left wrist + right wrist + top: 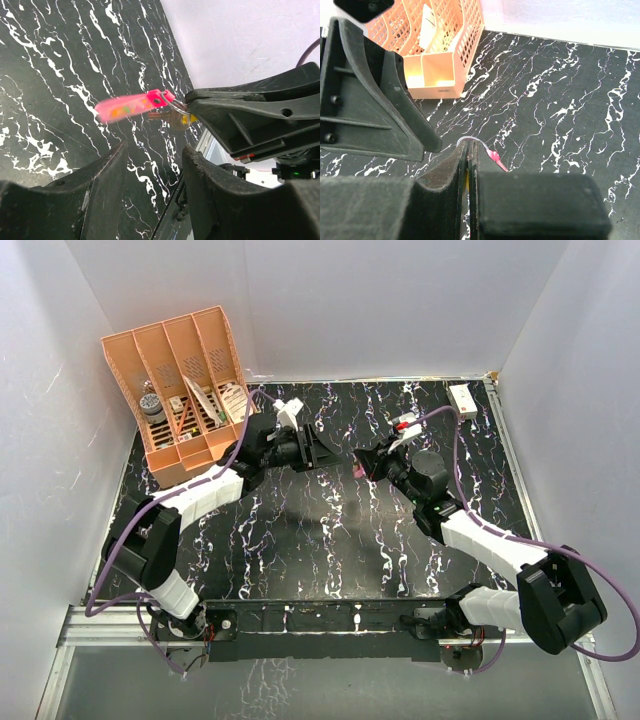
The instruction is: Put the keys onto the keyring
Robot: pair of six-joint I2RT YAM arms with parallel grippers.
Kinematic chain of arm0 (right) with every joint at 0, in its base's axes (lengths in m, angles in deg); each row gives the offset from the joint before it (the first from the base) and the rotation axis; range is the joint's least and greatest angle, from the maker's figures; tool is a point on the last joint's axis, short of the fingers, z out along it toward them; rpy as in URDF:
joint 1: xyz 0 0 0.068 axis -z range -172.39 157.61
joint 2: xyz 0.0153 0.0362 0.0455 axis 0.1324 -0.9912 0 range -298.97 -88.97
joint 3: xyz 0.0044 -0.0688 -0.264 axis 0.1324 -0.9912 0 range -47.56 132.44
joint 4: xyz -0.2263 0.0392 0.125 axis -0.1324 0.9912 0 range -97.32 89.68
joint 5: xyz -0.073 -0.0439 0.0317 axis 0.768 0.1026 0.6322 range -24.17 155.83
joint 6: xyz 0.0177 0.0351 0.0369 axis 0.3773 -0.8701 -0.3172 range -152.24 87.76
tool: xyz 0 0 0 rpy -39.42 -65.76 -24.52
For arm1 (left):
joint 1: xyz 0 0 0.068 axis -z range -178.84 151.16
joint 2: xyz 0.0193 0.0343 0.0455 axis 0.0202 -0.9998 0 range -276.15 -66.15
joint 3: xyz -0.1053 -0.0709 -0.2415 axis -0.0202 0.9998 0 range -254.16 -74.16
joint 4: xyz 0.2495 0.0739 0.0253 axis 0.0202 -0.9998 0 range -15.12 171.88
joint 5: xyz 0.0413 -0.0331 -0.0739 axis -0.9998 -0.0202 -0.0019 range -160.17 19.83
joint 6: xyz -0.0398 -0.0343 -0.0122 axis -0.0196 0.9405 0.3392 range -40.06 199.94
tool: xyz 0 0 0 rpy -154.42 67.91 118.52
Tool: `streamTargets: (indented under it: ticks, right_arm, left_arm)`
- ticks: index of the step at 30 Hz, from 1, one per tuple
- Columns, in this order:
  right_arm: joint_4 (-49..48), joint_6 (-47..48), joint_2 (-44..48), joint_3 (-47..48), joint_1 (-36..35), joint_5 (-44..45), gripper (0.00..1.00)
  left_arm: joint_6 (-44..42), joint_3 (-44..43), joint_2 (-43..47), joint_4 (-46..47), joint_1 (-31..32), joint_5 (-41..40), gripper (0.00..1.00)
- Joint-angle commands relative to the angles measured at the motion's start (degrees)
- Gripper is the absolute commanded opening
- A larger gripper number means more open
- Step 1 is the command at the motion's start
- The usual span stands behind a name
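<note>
**Right gripper has the keyring; left gripper is open and holding nothing**

Your right gripper [368,466] is closed tight on the ring end of the keyring [131,106], held up off the counter [330,550] near the middle of the workspace. In the left wrist view the pink strap sticks out sideways from the fingertips, free in the air and blurred. The small metal ring runs straight into the closed tips.

The key [181,120] hangs just under that ring, touching the edge of the right gripper. You can see a yellow sliver between the closed fingers in the right wrist view. The pictures don't let you tell whether the key is threaded on the ring, or whether the fingers pinch the key as well as the ring.

Your left gripper [322,453] faces the right one, just beside it. Its fingers stand part-way open with nothing between them. The strap lies beyond the tips and does not touch them.

Behind the left arm, an orange organizer [185,370] sits at the far left corner of the counter. A small white box [462,400] lies at the far right edge.
</note>
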Motion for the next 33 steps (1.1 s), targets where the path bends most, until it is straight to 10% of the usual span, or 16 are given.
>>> streamTargets:
  ticks: [1,33]
  right_arm:
    - [-5.0,-3.11,1.99,0.68,0.11,0.47,0.0]
    - [-16.59,-4.12,-4.36,-1.09,-1.74,4.96,0.0]
  left_arm:
    - [-1.64,-2.12,0.93,-2.77,0.82,-1.98,0.46]
    - [26.07,1.72,-3.36,22.06,1.07,-8.52,0.54]
